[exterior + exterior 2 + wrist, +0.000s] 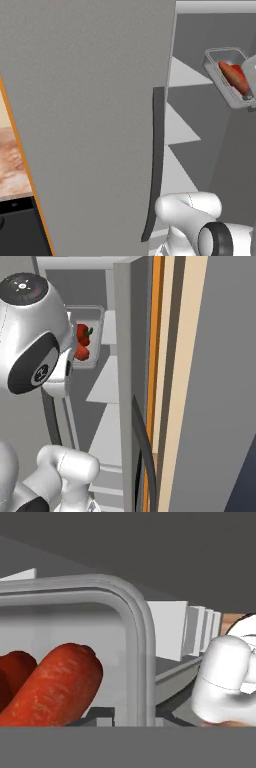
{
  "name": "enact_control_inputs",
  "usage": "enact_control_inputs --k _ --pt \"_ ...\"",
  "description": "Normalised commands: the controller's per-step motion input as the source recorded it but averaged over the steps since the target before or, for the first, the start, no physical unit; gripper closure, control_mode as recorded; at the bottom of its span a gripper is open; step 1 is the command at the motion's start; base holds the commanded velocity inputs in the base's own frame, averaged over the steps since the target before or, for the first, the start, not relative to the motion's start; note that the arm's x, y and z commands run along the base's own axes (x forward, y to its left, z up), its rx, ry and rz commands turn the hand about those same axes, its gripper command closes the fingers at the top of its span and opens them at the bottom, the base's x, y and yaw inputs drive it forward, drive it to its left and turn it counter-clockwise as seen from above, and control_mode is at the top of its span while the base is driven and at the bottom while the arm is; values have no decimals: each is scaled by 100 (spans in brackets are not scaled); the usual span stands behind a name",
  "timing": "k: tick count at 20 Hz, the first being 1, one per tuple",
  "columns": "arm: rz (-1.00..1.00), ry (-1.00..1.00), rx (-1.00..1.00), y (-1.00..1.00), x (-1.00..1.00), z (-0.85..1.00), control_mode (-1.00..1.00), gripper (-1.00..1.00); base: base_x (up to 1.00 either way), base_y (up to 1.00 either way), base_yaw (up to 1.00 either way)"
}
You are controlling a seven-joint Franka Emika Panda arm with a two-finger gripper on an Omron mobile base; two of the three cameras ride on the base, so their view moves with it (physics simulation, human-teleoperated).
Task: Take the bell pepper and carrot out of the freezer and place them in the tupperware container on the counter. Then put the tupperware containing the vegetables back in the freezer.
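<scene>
While raised, arm holds tupperware container [227, 75] inside freezer [200, 130]

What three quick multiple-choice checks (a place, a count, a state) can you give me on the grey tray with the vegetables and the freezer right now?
1. Where is the shallow grey rectangular tupperware container?
A. On the marbled counter
B. Raised inside the open grey freezer, above its pale shelves
C. On the floor

2. How many vegetables lie in it?
A. None
B. Two: a glossy red bell pepper with a green stem and an orange-red carrot
C. Four

3. What state is the freezer door in?
A. Swung open
B. Shut
C. Taken off

Answers:
1 B: both base views show the tray up in front of the freezer's back wall.
2 B: the hand view shows the carrot beside a red piece; the right base view shows the stem.
3 A: shelves are exposed beside the door's dark curved handle.
</scene>
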Motion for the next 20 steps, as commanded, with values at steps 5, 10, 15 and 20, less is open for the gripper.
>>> enact_control_inputs --k 5,10,15,20 --pt "0 -6 11 0 82 -23 -100 100 0 0 0" --pt "0 -9 8 0 75 -23 -100 100 0 0 0" --pt "0 -10 4 0 69 -4 -100 100 0 0 0" --pt "0 -8 0 0 51 0 -100 100 0 0 0"
